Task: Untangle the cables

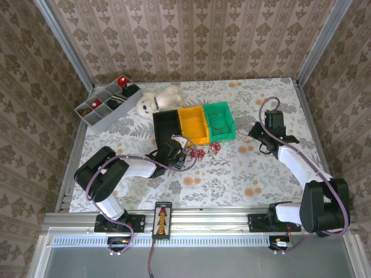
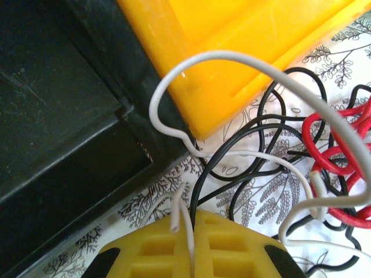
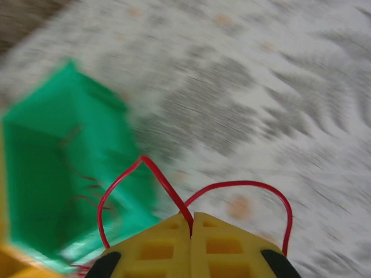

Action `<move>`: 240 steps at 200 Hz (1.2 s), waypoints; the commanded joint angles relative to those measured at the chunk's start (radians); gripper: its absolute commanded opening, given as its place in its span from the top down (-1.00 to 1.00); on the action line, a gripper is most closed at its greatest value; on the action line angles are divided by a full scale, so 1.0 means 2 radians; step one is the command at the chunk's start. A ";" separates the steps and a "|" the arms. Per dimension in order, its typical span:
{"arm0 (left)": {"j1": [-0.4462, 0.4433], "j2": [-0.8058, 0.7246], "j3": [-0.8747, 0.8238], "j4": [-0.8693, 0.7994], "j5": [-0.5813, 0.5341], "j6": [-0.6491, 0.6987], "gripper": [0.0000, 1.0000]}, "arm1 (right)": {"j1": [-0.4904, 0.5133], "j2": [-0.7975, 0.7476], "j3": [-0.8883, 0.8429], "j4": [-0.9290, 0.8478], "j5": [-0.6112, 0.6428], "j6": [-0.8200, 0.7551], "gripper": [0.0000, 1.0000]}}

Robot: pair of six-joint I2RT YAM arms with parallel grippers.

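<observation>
The cables (image 1: 203,153) lie as a small red, black and white tangle on the flowered cloth just in front of the bins. My left gripper (image 2: 194,217) is at the tangle's left side, shut on a white wire (image 2: 232,56) and a black wire (image 2: 200,191) that run between its yellow fingers. Black loops (image 2: 261,124) and red loops (image 2: 336,150) lie beyond it. My right gripper (image 3: 191,219) hovers right of the green bin (image 3: 64,168), shut on a thin red wire (image 3: 243,184) that arcs out on both sides. That view is motion-blurred.
Black (image 1: 168,124), yellow (image 1: 194,124) and green (image 1: 220,120) bins stand side by side behind the tangle. A grey divided tray (image 1: 107,104) and a white plush toy (image 1: 159,99) are at the back left. A loose black wire (image 1: 219,163) lies near the tangle.
</observation>
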 commanded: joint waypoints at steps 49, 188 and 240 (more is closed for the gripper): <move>-0.006 0.022 0.004 -0.044 -0.011 0.012 1.00 | 0.061 0.174 0.185 0.059 -0.038 -0.016 0.94; -0.009 0.034 0.014 -0.046 -0.008 0.017 1.00 | 0.123 0.112 0.027 0.032 -0.021 -0.004 0.10; -0.011 0.034 0.014 -0.047 -0.008 0.018 1.00 | 0.127 0.125 0.011 0.044 -0.024 0.023 0.11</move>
